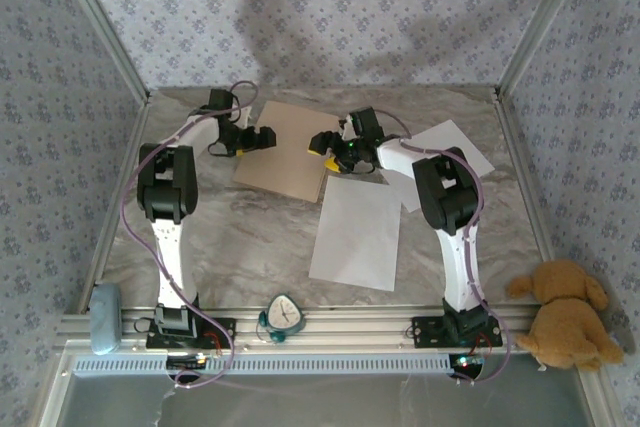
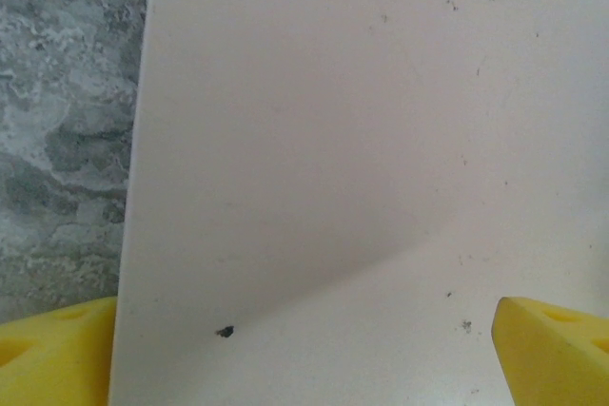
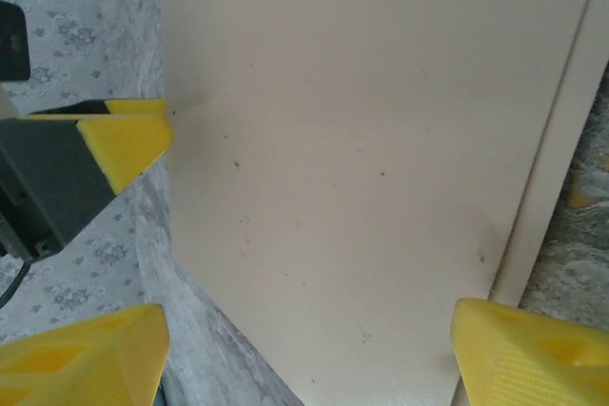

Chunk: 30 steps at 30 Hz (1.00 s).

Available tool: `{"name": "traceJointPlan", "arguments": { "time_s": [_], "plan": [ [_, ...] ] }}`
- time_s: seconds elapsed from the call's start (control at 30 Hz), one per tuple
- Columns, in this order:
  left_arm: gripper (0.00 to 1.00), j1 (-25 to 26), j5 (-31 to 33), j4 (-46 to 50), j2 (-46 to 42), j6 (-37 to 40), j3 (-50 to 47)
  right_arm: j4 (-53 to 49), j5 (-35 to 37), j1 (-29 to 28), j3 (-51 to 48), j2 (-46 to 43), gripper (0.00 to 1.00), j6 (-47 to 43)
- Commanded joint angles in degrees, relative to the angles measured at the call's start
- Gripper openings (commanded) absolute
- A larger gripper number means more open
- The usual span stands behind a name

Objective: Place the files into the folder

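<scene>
Where the grey marbled bench (image 1: 250, 237) runs back to the walls, pale floral wallpaper (image 1: 330, 17) closes it in on three sides. Aluminium posts (image 1: 100, 19) stand at the corners and a metal rail (image 1: 350, 330) runs along the near edge.

The folder (image 1: 285, 152) lies flat toward the back of the bench, turned a little askew. From above it is a plain tan-brown rectangle. Close up, its face looks pale beige and matte, dotted with a few small dark specks.

One white sheet (image 1: 358, 232) lies just beside the folder's near right corner, its own corner meeting the folder's edge; whether they overlap I cannot tell. The second sheet (image 1: 465, 152) lies to the right of the folder, apart from it and partly under the right arm (image 1: 445, 197). Both are blank and flat.

The left pincer (image 1: 258, 137) hangs at the folder's left edge with its jaws wide apart and nothing held. One yellow fingertip (image 2: 57, 354) is over bare bench outside the folder and the other is over the folder's face.

The right pincer (image 1: 325, 144) is at the folder's right edge, also spread wide and empty. In its wrist view the folder's face lies between its yellow fingertips (image 3: 533, 358).

A plush bear (image 1: 565, 312) sits well away from the folder, off toward the near right.
</scene>
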State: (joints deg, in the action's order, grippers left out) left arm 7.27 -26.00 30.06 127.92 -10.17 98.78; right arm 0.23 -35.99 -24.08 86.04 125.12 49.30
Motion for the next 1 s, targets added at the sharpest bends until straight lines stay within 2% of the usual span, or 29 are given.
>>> {"name": "traceJointPlan", "arguments": {
  "time_s": [0.0, 0.77, 0.97],
  "plan": [
    [0.96, 0.42, -1.52, 0.15, -2.42, -0.97, -0.43, -4.94, 2.41, -0.09, 2.55, 1.46, 0.8, -0.36],
    [0.96, 0.7, -1.6, 2.76, -1.96, -0.38, 1.65, -10.18, 4.44, -1.23, 7.44, 5.41, 0.81, -2.87],
    [0.9, 0.91, -1.42, 3.73, -2.5, -0.42, 1.74, -15.31, 6.14, -2.19, 10.61, 5.43, 0.81, -5.0]
  ]
}}
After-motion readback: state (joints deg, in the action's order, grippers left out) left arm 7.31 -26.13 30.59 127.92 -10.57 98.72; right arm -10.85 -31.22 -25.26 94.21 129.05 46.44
